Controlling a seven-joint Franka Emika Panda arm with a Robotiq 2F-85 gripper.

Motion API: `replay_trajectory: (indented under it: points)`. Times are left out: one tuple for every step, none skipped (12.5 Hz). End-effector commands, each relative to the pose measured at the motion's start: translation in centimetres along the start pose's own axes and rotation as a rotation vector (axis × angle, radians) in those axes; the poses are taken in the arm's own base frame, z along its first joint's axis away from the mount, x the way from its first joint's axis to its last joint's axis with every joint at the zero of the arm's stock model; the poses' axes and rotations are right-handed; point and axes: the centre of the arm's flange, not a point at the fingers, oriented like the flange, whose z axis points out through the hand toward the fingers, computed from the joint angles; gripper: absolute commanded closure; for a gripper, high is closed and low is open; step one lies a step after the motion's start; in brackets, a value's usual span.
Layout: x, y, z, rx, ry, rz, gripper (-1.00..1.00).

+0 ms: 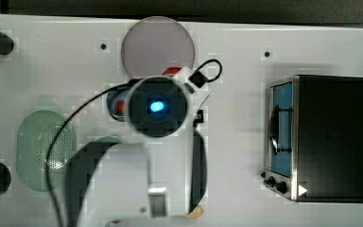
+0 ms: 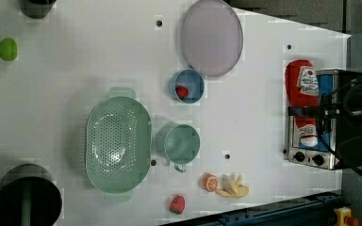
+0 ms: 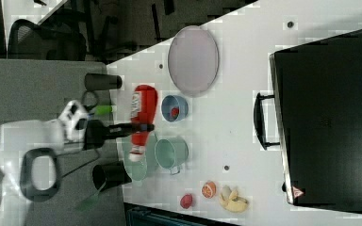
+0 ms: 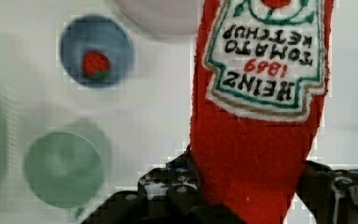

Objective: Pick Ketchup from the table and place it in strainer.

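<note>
Wrist view: the Ketchup (image 4: pixel 256 116) is a soft red bottle with a white, green-edged Heinz tomato ketchup label, pinched between the black fingers of the claw (image 4: pixel 251 196), which is clenched on its narrower part. In the right view the bottle (image 3: pixel 141 120) hangs clear of the counter (image 3: pixel 245 117), near the blue bowl (image 3: pixel 174 108) holding a small red strawberry piece. The mint strainer (image 2: pixel 118 143) lies on the left view's left, just beside the green cup (image 2: pixel 181 143).
</note>
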Motion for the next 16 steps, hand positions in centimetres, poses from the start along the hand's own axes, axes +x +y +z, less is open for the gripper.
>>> replay_trajectory:
  points:
    - [-0.6, -7.8, 0.3, 0.01, -0.024, 0.08, -0.23]
    - [-1.0, -10.2, 0.3, 0.007, -0.024, 0.087, -0.23]
    - [-1.4, -12.4, 0.5, 0.003, -0.027, 0.093, -0.23]
    - [-2.0, -14.5, 0.6, -0.003, -0.028, 0.093, -0.23]
    - [-2.5, -16.6, 0.8, -0.006, -0.027, 0.101, -0.23]
    - [-3.1, -18.6, 1.1, -0.008, -0.025, 0.117, -0.23]
    - [-3.7, -20.7, 1.7, -0.01, -0.03, 0.133, -0.23]
    - [-4.2, -22.6, 2.2, -0.003, -0.025, 0.144, -0.23]
    - [-4.5, -24.4, 3.0, 0.01, -0.023, 0.148, -0.23]
    - [-4.6, -26.1, 3.9, 0.033, -0.013, 0.148, -0.23]
    - [-4.7, -27.8, 4.9, 0.061, -0.008, 0.14, -0.23]
    - [-4.7, -29.3, 6.0, 0.092, -0.003, 0.142, -0.23]
    - [-4.8, -30.6, 7.1, 0.122, -0.006, 0.15, -0.23]
    - [-4.8, -31.7, 8.3, 0.149, -0.012, 0.177, -0.23]
    - [-4.9, -32.7, 9.6, 0.166, -0.018, 0.199, -0.23]
    - [-4.9, -33.5, 11.0, 0.17, -0.022, 0.21, -0.23]
